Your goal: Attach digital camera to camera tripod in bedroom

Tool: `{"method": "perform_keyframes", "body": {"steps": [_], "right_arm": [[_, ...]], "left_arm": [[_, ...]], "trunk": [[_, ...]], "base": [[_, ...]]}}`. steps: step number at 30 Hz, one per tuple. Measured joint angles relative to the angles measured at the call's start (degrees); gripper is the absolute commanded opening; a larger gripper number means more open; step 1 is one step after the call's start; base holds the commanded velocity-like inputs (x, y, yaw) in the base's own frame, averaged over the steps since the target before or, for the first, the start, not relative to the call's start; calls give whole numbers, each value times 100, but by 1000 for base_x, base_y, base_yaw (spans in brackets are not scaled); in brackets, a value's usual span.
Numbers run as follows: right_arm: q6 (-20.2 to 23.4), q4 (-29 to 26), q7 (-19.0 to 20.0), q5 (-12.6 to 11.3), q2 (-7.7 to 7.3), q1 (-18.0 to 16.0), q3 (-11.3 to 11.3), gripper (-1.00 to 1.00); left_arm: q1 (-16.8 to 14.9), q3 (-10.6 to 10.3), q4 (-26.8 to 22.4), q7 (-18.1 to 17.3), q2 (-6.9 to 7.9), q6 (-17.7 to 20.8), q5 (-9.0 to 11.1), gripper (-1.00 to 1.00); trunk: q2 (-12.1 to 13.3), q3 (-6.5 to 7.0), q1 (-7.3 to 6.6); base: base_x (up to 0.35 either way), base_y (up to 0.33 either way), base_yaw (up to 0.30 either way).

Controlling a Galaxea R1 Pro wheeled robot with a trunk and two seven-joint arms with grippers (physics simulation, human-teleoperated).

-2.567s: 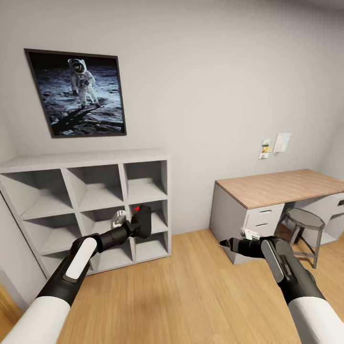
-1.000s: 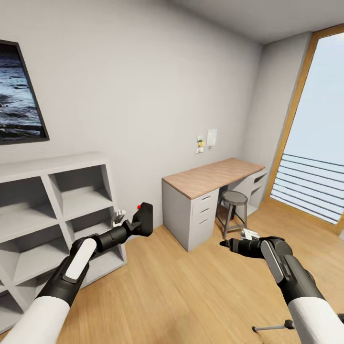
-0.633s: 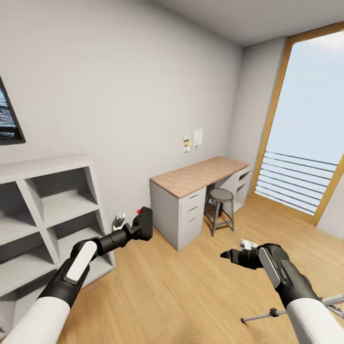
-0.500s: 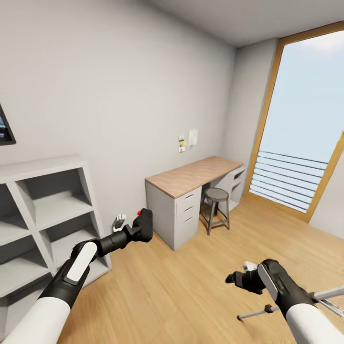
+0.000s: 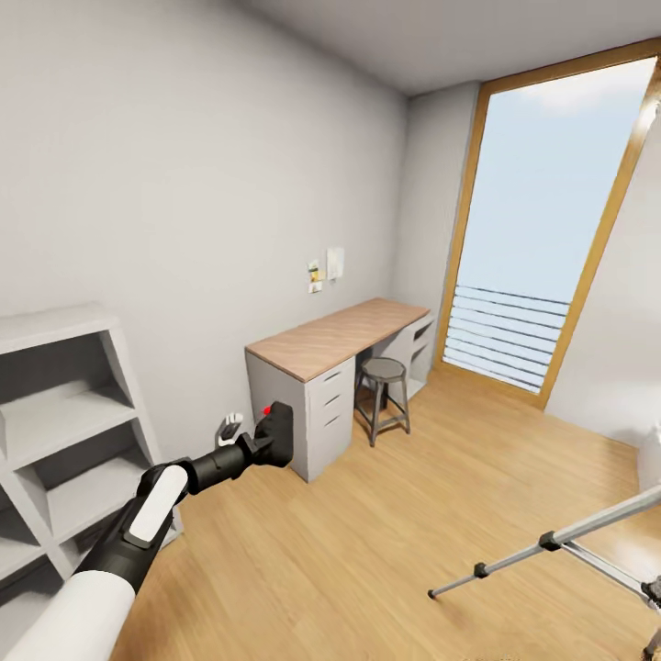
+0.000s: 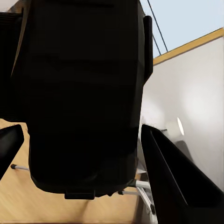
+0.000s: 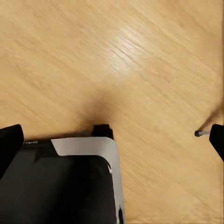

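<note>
Left claw point(image 5: 260, 447) clamped on digital camera point(image 5: 275, 434), held out at chest height; rigid, light, probably slick, so grip body sides; camera tripod point(image 5: 560, 545) low right; right claw state: can't tell.

Your head view looks forward and down from high up, across the wood floor point(image 5: 386, 551) to the desk point(image 5: 335, 338) and tall window point(image 5: 551, 211); your left wrist view sits tight behind the digital camera point(image 6: 84, 93); your right wrist view faces straight down, close to the floor; all three share that floor.
</note>
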Motion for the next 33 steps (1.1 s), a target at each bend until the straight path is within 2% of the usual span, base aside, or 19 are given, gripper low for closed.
{"method": "perform_keyframes", "body": {"steps": [6,10,21,33], "right_arm": [[-229,32,-10,21,31,240,-6,100],[-556,44,-13,23,32,290,-6,100],[-611,46,-14,27,76,549,-5,100],[-613,46,-14,26,81,570,-6,100]], "left_arm": [[0,16,12,-1,7,-2,-3,-100],[-1,31,18,-1,9,-2,-4,-100],[0,27,12,-1,9,-2,-4,-100],[-2,30,-109,8,25,-11,-12,-100]], "trunk": [[0,2,1],[0,2,1],[0,2,1],[0,2,0]], "base": [[0,0,-254],[0,0,-254],[0,0,-254],[0,0,-254]]}}
